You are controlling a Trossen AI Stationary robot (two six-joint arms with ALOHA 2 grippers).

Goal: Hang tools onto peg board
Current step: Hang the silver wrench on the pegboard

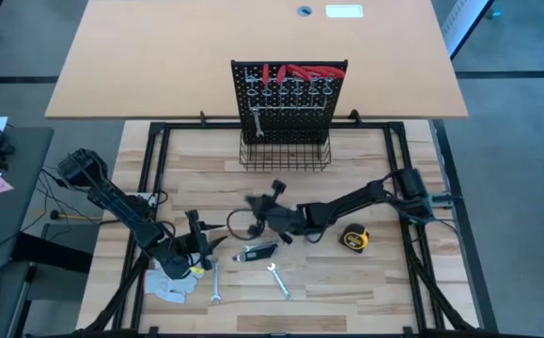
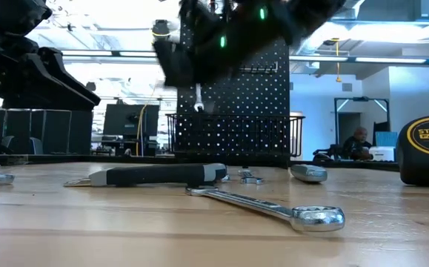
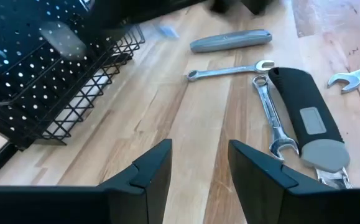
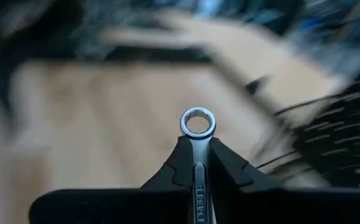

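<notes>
The right gripper has its jaws clamped on a silver combination wrench, whose ring end projects forward past the fingertips; in the high view this gripper sits above the middle of the tabletop, between the peg board and the tools lying at the near edge. The peg board stands upright at the far edge of the wooden tabletop, with red-handled tools along its top row, one wrench hanging on its left part, and a black wire basket along its base. Open wood lies between the basket and the right gripper. The left gripper hovers low near the front-left part of the tabletop with its jaws apart and nothing between them; bare wood extends ahead of it toward the basket. Beside it lie a black-handled tool, a wrench touching that handle, a second wrench and a grey utility knife. White work gloves lie just beside the left arm at the front-left corner. A yellow-black tape measure rests right of centre, under the right arm. Two more wrenches lie near the front edge. The surface is light butcher-block wood. Beyond the tabletop, the low view shows a room with monitors and a seated person.
</notes>
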